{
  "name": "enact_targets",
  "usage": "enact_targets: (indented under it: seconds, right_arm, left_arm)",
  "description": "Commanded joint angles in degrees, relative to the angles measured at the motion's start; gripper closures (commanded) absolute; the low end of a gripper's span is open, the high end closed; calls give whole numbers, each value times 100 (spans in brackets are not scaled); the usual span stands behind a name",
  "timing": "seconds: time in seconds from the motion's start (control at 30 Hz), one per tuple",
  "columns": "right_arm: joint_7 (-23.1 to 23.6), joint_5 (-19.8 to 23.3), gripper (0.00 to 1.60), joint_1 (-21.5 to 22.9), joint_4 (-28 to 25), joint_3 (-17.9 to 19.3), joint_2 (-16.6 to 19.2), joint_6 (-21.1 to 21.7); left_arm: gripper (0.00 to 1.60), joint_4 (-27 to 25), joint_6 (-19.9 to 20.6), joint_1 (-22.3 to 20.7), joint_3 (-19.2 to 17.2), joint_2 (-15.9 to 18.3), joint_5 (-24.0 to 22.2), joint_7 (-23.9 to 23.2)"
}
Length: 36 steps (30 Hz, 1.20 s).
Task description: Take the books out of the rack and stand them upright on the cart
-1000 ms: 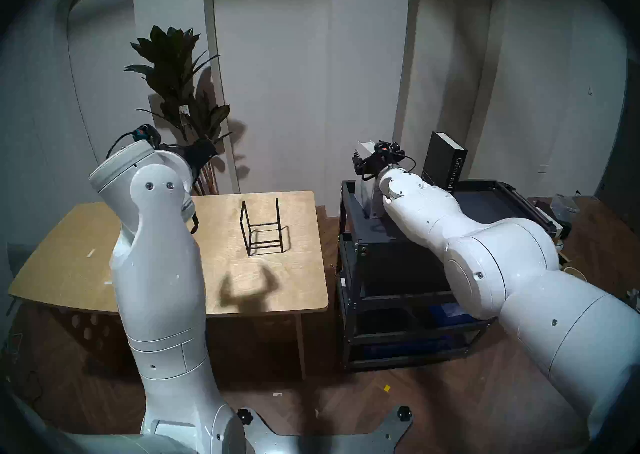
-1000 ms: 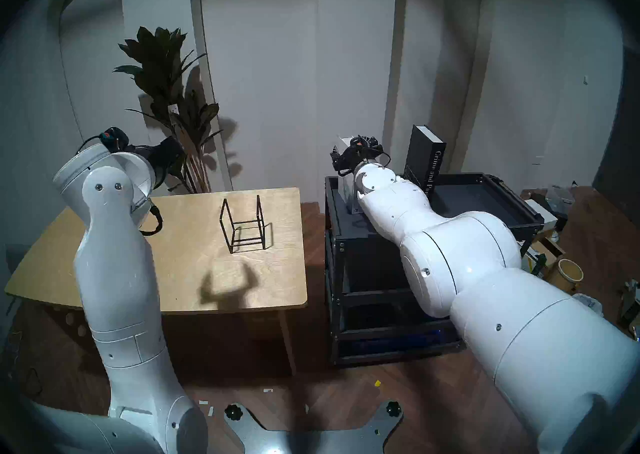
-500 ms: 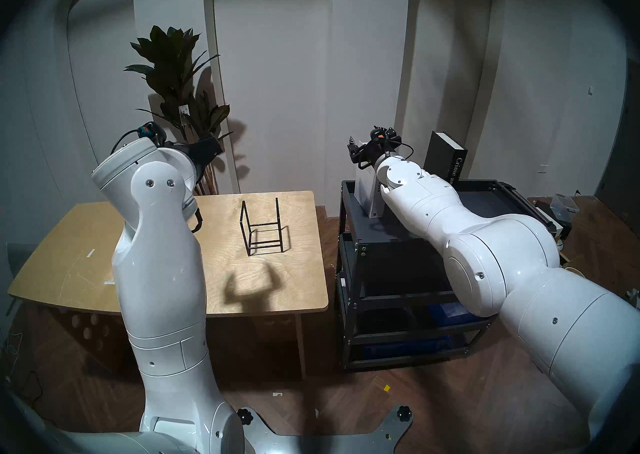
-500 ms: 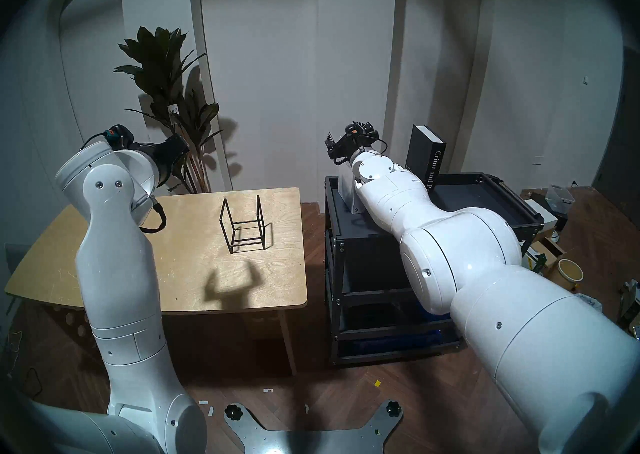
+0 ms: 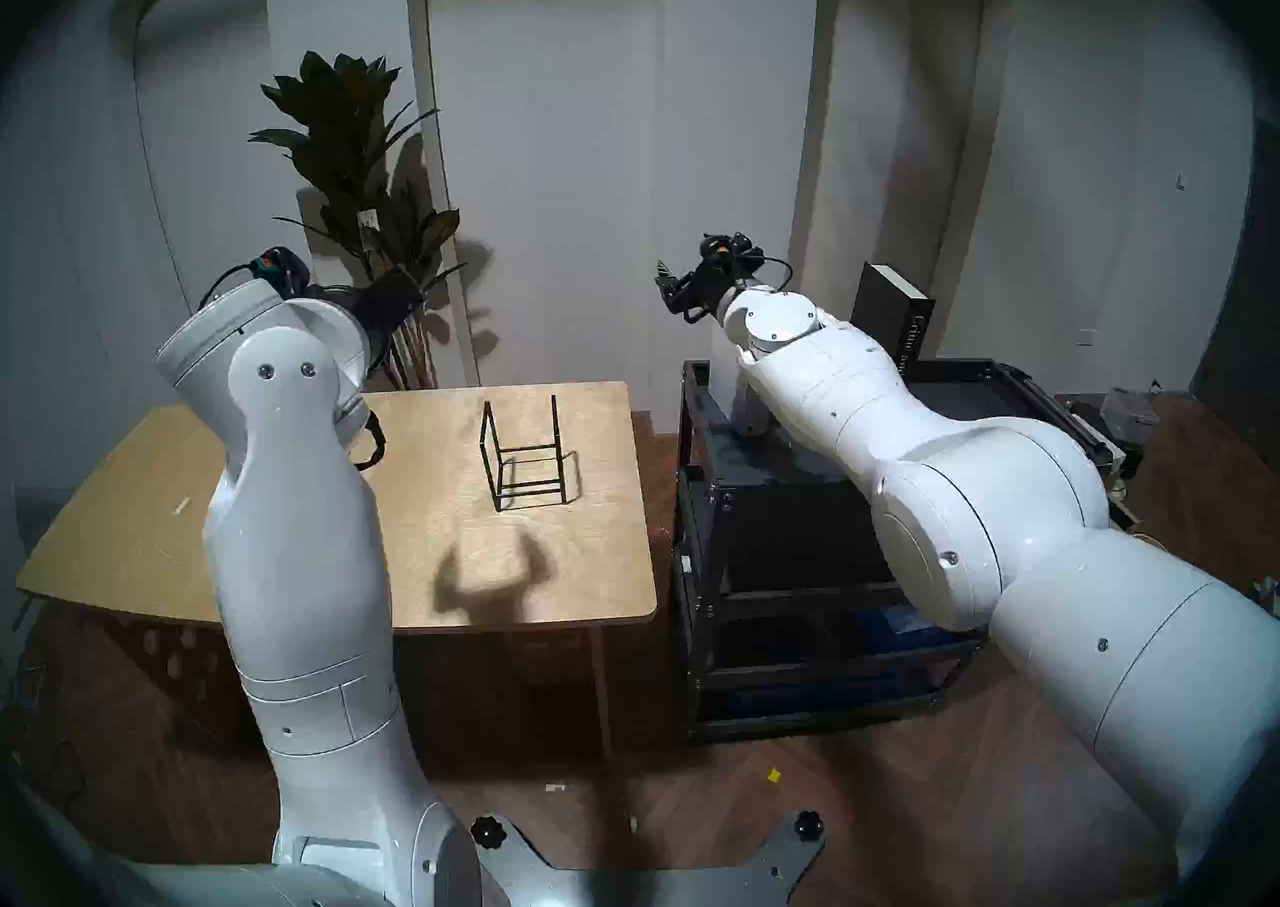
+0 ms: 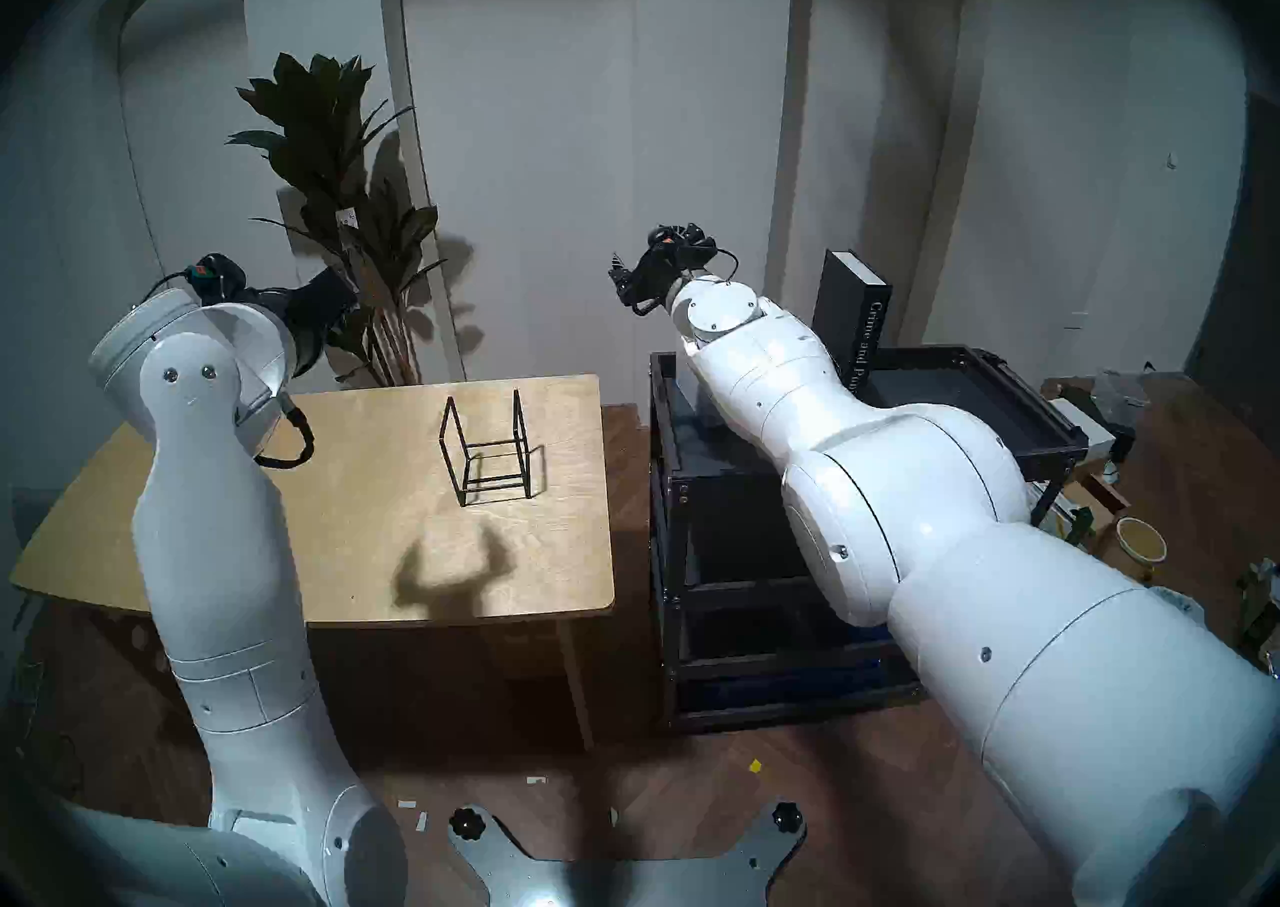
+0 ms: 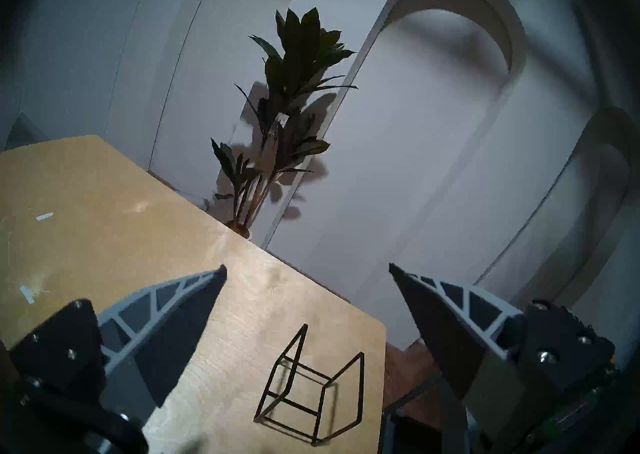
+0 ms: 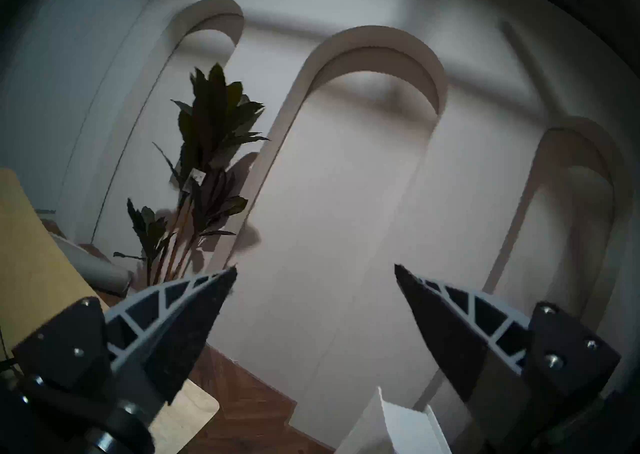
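A: What is seen from the head views?
B: The rack (image 5: 524,457) is seen bare on the surface (image 5: 173,538); the dark book (image 5: 893,317) is stood upright on the cart (image 5: 997,376), right of the rack.

A: And the wrist views?
B: Left gripper (image 7: 307,271) and right gripper (image 8: 315,271) are shown with jaws wide, nothing held; the white book (image 8: 398,425) is glimpsed below the right gripper

Rack (image 5: 524,455) stands alone mid-table (image 5: 173,538), open around; cart (image 5: 983,414) top crowded by dark book (image 5: 890,313), right arm.
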Motion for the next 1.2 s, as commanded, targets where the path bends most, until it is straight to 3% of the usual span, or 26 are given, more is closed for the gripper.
enact_targets:
  seconds: [0.0,0.1,0.33,0.63,0.93,1.17]
  right_arm:
    - [191,-243,0,634,-236,-228,-198,348]
    - [225,-307,0,784,-147,-288,-242,518]
    - [74,-46,0,865,116,7,-448,877]
    - [-72,127,0,762,341,216,-664,856]
    - [-111,189,0,786,420,288,-700,853]
    - [-343,636,0,879,397,759,-874,907]
  left_arm:
    - [0,-113,-71,146,43,427,61,-350]
    - [0,-67,-133,229,124,676,208,-461]
    - [0,397,-430,267,212,1119,515,-742]
    - [0,1142,-971,143,496,1689,1082,-1060]
    - [0,1918,-1618,-80,729,2016,1489,-1368]
    - [0,2466,-1958,-184,787,2160,1652,-1523]
